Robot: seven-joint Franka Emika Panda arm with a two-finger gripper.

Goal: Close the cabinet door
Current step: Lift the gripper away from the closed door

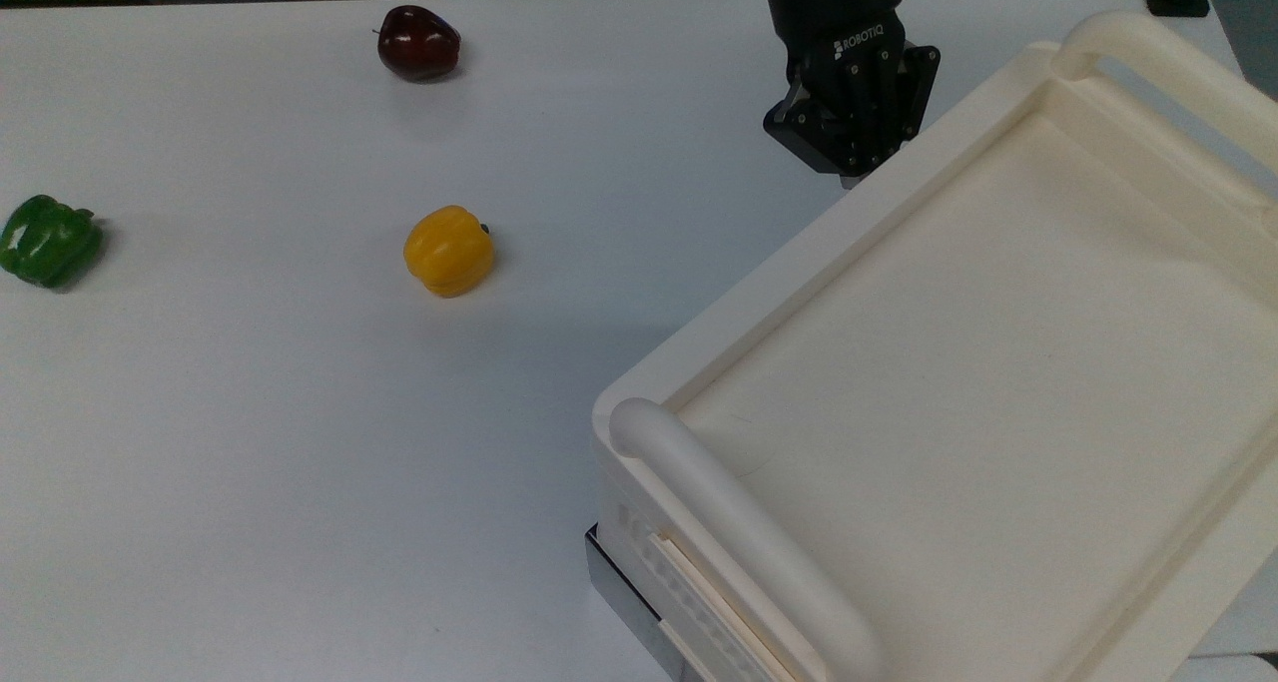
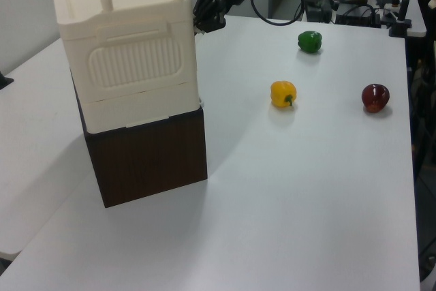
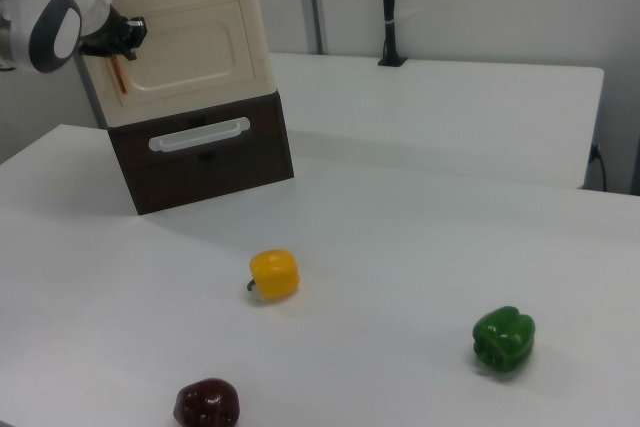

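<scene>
Green pepper (image 1: 49, 240), yellow pepper (image 1: 448, 251) and dark red apple (image 1: 417, 42) lie on the white bench (image 1: 250, 412), well apart to the top view's left of the pincer (image 1: 849, 168). Whether its fingers are open or closed cannot be told. It presses against the cabinet (image 1: 978, 362) wall, where the door (image 3: 185, 52) sits flush, closed.

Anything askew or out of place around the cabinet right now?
Nothing stands out. In the right view the cabinet door lies flush in the cabinet front, with the pincer at its handle edge. The yellow pepper, green pepper and red apple sit apart on the table.
</scene>
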